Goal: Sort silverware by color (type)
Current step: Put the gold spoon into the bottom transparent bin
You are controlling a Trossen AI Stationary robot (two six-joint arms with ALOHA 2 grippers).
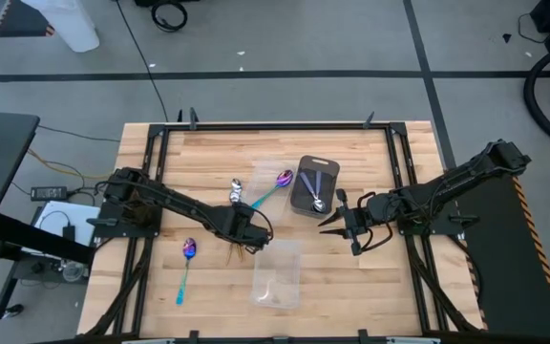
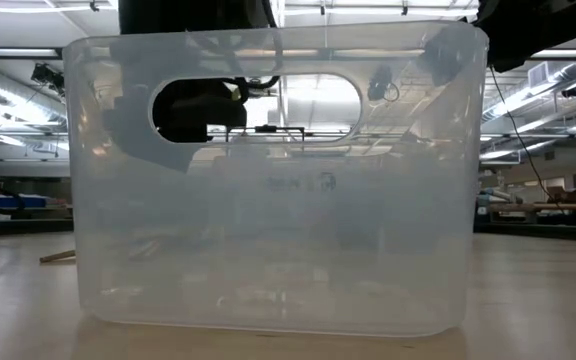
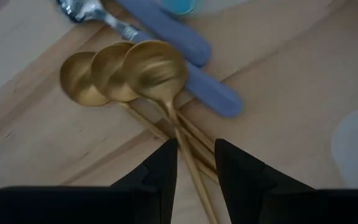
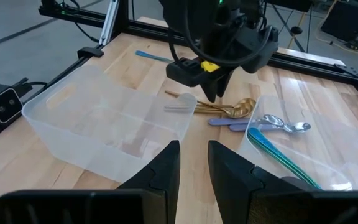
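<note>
Three gold spoons (image 3: 129, 68) lie fanned on the wood, bowls overlapping, beside two pale-blue-handled silver spoons (image 3: 191, 68). My left gripper (image 3: 194, 152) points down over the gold handles, open, one finger on each side of them; it also shows in the right wrist view (image 4: 213, 93). A purple spoon with a teal handle (image 1: 280, 182) lies in the far clear tray (image 1: 261, 167). Another purple spoon (image 1: 187, 263) lies on the table at the left. My right gripper (image 4: 192, 152) hangs open over the table right of centre, with nothing between its fingers. My left gripper's fingers (image 3: 163, 168) come from above and stand astride the gold spoons' handles (image 3: 188, 140), some way back from the bowls. The spoons lie flat on the table. I cannot tell whether the fingers touch the handles.
A clear plastic tray (image 1: 277, 274) stands near the front edge, just right of the gold spoons, and fills the low view (image 2: 268, 200). A dark grey tray (image 1: 304, 164) with spoons in it sits right of centre. A black frame rail (image 1: 275, 124) borders the table.
</note>
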